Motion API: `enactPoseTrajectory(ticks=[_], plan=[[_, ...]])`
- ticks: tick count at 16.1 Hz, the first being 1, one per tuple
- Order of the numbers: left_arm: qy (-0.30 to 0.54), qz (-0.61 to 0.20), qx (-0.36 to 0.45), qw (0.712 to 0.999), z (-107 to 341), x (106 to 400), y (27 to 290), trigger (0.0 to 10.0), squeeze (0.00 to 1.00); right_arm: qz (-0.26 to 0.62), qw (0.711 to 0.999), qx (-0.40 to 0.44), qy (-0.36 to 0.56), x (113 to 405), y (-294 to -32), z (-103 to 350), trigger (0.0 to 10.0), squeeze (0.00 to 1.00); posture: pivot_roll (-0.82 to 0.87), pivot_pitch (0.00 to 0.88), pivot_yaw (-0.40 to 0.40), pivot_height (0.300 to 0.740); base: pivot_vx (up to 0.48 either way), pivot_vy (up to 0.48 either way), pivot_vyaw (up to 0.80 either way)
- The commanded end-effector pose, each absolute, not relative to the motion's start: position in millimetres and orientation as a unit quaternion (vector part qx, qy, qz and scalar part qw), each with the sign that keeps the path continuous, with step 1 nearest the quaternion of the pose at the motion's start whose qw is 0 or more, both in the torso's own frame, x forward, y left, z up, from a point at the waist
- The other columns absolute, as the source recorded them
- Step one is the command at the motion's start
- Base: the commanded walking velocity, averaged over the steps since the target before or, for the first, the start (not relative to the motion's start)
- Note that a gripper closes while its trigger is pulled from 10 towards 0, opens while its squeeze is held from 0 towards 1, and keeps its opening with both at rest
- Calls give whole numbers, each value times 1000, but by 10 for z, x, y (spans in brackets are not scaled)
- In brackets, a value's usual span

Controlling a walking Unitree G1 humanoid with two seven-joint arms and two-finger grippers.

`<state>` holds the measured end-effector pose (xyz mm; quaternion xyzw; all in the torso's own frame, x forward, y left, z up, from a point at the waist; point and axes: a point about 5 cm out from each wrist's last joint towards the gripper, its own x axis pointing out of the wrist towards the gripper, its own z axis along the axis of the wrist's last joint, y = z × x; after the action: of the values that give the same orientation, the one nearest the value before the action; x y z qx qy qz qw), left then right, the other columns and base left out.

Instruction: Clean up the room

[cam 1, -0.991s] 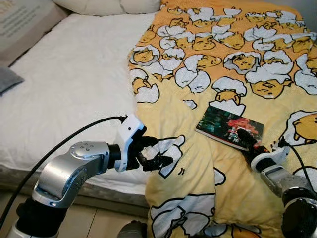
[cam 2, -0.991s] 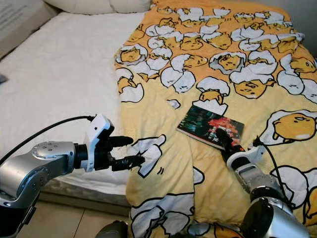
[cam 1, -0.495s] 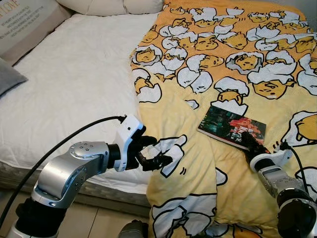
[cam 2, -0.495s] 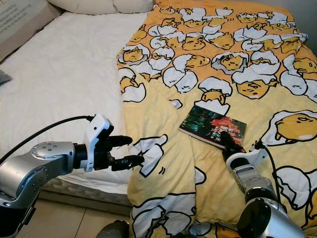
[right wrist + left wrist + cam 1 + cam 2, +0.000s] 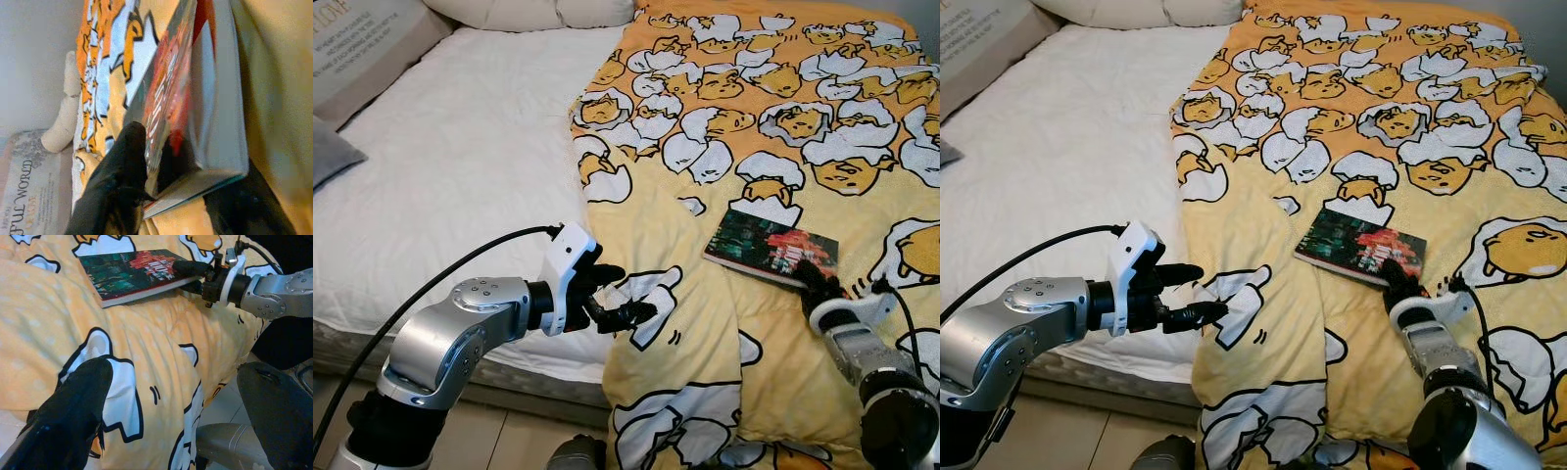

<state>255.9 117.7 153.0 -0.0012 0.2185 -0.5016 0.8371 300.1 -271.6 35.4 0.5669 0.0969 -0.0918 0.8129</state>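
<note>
Across the whole scene lies a bed [image 5: 460,176] with a white sheet, its right half covered by a yellow blanket [image 5: 754,127] printed with cartoon eggs. Pillows [image 5: 524,12] sit at the head, and a beige cushion with lettering [image 5: 357,44] rests at the far left edge. On the blanket, toward the robot's right, a book [image 5: 770,247] with a dark green and red cover lies flat. The left gripper [image 5: 619,298] hovers at the blanket's near left edge, just above the bedside, its two black fingers parted with nothing between them. The right gripper [image 5: 1397,279] is at the book's near corner; in the right wrist view one finger [image 5: 122,176] lies over the cover and the other sits beneath the pages, so the book's corner is pinched between them.
</note>
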Motion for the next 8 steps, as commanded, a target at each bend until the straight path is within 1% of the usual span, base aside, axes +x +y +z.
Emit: enactPoseTrajectory(ticks=[1, 3, 5, 6, 7, 8], plan=[[215, -494, -2, 842, 1558, 2575, 1205, 10000, 0, -89, 811, 572, 89, 3033, -2693, 378, 0, 0, 98, 78, 87, 740, 0, 0, 0], [215, -494, -3, 843, 1557, 2575, 1203, 10000, 0, -85, 812, 570, 87, 3045, -2695, 394, 0, 0, 96, 76, 88, 740, 0, 0, 0], [201, -480, -3, 854, 1557, 2582, 1205, 10000, 0, -57, 822, 561, 77, 3104, -2697, 490, 0, 0, 84, 64, 82, 740, 0, 0, 0], [184, -473, 0, 861, 1568, 2590, 1192, 10000, 0, -35, 833, 547, 74, 3132, -2704, 548, 0, 0, 73, 45, 71, 740, 0, 0, 0], [172, -466, 0, 868, 1579, 2606, 1189, 10000, 0, -25, 839, 539, 69, 3150, -2725, 594, 0, 0, 63, 27, 57, 740, 0, 0, 0], [168, -461, -1, 872, 1584, 2616, 1192, 10000, 0, -23, 841, 536, 66, 3159, -2738, 616, 0, 0, 63, 27, 57, 740, 0, 0, 0]])
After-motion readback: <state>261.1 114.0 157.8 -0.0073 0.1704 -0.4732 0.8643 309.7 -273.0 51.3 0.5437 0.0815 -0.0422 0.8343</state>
